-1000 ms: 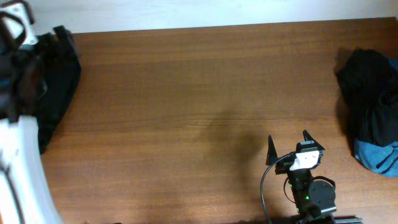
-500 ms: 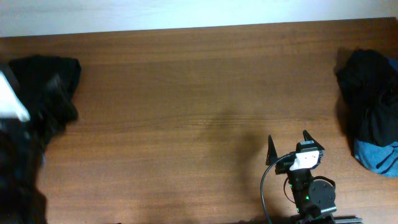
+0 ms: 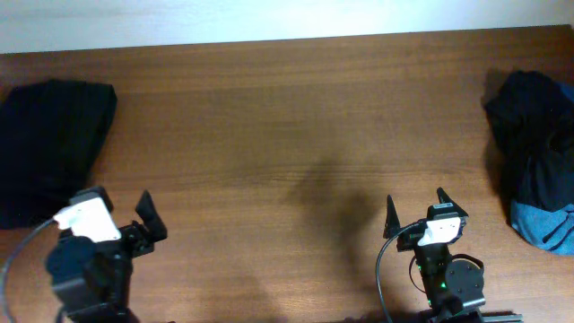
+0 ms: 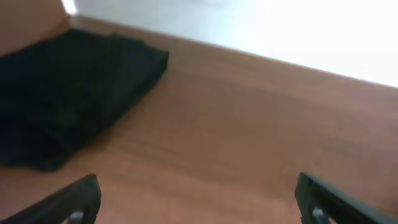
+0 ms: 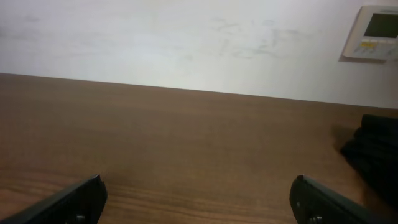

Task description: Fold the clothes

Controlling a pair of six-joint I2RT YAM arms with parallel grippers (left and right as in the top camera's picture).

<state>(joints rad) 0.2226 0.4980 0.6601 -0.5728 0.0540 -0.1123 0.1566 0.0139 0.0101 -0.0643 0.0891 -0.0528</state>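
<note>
Overhead showed you the crumpled clothes [image 3: 531, 144] heaped at the frame's right edge, up and to the right of your right gripper [image 3: 417, 197], the nearer one, which stood spread wide and empty like your left gripper [image 3: 121, 206] at lower left, well apart from them.

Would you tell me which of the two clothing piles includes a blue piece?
The crumpled heap on the right: blue fabric shows at its near end. The flat pile on the left is entirely black.
</note>
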